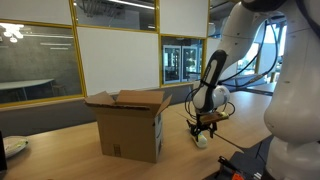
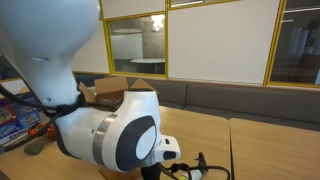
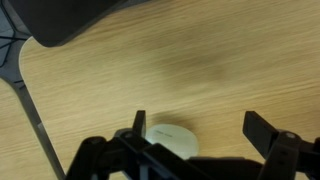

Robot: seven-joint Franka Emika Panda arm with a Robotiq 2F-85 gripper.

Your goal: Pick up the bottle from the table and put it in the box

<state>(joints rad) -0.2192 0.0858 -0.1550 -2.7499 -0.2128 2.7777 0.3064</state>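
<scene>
Arm (image 1: 225,50) above the bench (image 1: 180,160), with the fingers (image 1: 205,125) directly over the bottle (image 1: 202,140). In this exterior view the bottle shows as a small whitish object resting on the bench top under the fingers, apart from the box (image 1: 128,122) and level with its front side. The box stands upright on the bench with its top flaps raised and open; small dark marks are printed on the side facing the camera. In the wrist view the fingers (image 3: 262,128) are spread wide, with bare bench (image 3: 200,60) between and beyond them. The bottle (image 3: 172,140) lies low in the frame inside the gap, well apart from one finger and just beside the other; whether it touches that finger cannot be told. Only a rounded cream part of the bottle is visible there, the rest being cut off by the black parts below the fingers. In the exterior view from behind the arm (image 2: 110,140), the white housing fills the foreground, and the lower wrist parts and cables show below it at the bottom edge; part of the box (image 2: 110,88) and a stretch of bench (image 2: 200,130) show past it.
</scene>
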